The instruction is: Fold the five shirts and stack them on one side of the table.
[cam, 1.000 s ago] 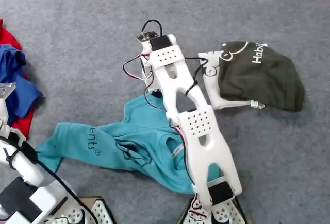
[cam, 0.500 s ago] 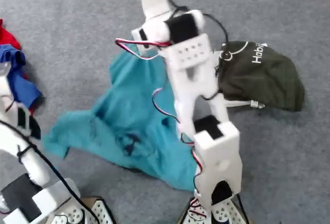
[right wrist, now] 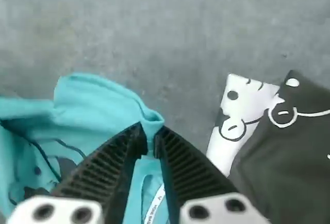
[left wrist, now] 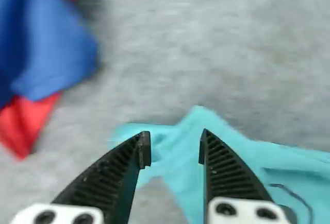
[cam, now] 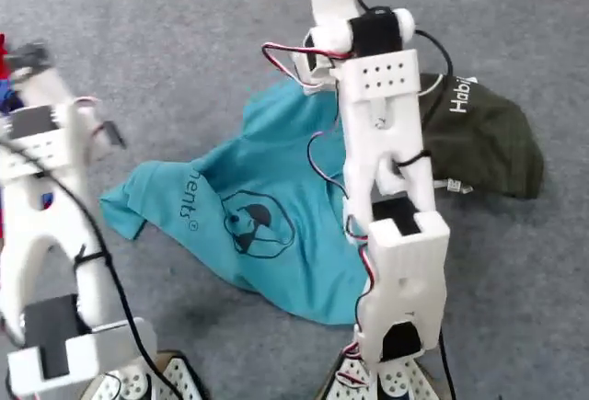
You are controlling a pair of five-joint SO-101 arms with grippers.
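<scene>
Teal shirt (cam: 248, 225) dragged back, right tool (right wrist: 149, 134) pinching its shoulder, left tool (left wrist: 172, 144) part open over sleeve (left wrist: 198, 118)

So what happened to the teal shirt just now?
The right gripper, fingers shut on the teal cotton shirt, lifted it and dragged it toward the far side of the grey table, spreading it so the print shows. The left gripper swung in above its sleeve, open. The dark green shirt, blue shirt and red shirt stayed put.

Teal shirt (cam: 248, 225), dark round print, rumpled at centre, edge lifted toward 12 o'clock, dark green shirt (cam: 483, 142) bunched at 2 o'clock, blue shirt (left wrist: 41, 38) over red shirt (left wrist: 26, 123) at 9 o'clock
</scene>
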